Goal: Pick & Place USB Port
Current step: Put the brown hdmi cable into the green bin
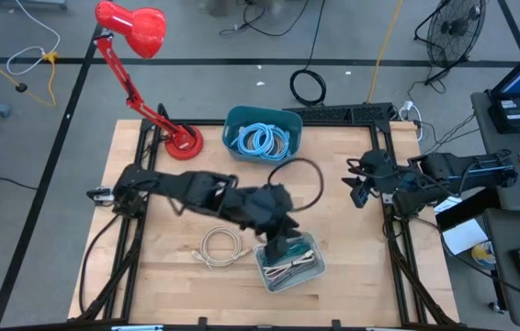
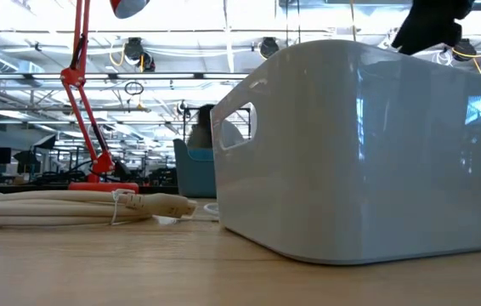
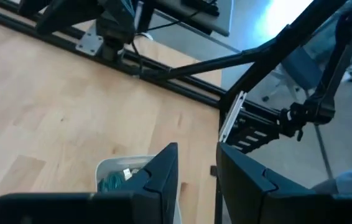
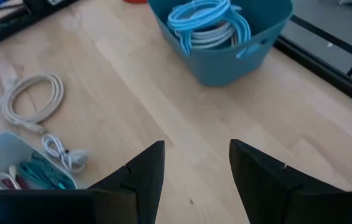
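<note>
A white bin of mixed cables stands near the table's near edge; it fills the low view. To its left lies a coiled white USB cable, flat on the wood, its plug end pointing toward the bin. My left gripper hangs open above the bin's far-left part; in its wrist view nothing shows between the fingers. My right gripper waits open over the table's right side, empty in its wrist view. A small loose white cable lies beside the bin.
A blue bin with light-blue cable coils stands at the far middle. A red desk lamp has its base at the far left. A thin black cable loop arches by my left wrist. Bare wood shows right of the white bin.
</note>
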Available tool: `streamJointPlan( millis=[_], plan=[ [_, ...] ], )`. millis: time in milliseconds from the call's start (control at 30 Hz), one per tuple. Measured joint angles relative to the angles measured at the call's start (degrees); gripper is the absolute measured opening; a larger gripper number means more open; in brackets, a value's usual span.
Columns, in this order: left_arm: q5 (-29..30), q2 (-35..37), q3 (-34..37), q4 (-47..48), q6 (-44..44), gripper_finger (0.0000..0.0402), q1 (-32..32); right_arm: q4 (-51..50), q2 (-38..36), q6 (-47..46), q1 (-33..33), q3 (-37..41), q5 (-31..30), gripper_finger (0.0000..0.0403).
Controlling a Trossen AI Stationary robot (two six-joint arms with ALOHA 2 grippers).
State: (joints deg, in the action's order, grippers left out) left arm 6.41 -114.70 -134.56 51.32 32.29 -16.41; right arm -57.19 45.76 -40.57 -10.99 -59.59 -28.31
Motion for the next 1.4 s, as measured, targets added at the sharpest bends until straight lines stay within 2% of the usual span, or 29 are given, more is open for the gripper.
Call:
streamJointPlan(
  millis=[167, 333, 467, 567, 667, 767, 900, 1067, 1267, 1400],
  plan=[
    [7.66, 0.63, 0.00, 5.87, 5.52, 0.0113, -5.30, 3.98, 1.56, 2.70, 2.55, 0.00, 2.63, 0.0171],
    [15.46, 0.49, 0.07, 15.11, 14.95, 0.0113, -10.81, 5.38, 3.84, 6.16, 4.77, 0.00, 4.92, 0.0171],
    [23.03, 0.49, 0.07, 24.66, 23.62, 0.0113, -15.04, 6.86, 5.41, 8.40, 7.17, 0.00, 7.94, 0.0171],
    [24.69, 0.51, 0.11, 34.22, 30.09, 0.0113, -17.54, 8.05, 6.26, 9.42, 8.93, 0.00, 10.54, 0.0171],
    [22.87, 0.08, 2.10, 38.98, 32.79, 0.0113, -18.70, 9.41, 6.57, 10.23, 10.22, 0.00, 12.22, 0.0171],
    [20.03, -0.17, 7.13, 38.60, 29.61, 0.0113, -19.33, 9.42, 6.52, 11.04, 11.04, 0.00, 12.17, 0.0171],
    [14.40, -0.08, 16.20, 38.67, 26.68, 0.0113, -19.18, 9.30, 6.37, 11.59, 11.87, 0.00, 12.18, 0.0171],
    [12.14, -0.18, 28.68, 37.07, 27.92, 0.0113, -18.03, 9.14, 6.21, 11.95, 12.71, 0.00, 13.97, 0.0171],
    [3.32, -0.17, 41.30, 22.18, 24.99, 0.0113, -14.01, 8.86, 5.31, 11.32, 12.91, 0.00, 15.10, 0.0171],
    [-0.45, -0.21, 46.38, 11.08, 23.12, 0.0114, -12.04, 8.86, 4.55, 10.40, 12.91, 0.00, 15.12, 0.0171]
  ],
)
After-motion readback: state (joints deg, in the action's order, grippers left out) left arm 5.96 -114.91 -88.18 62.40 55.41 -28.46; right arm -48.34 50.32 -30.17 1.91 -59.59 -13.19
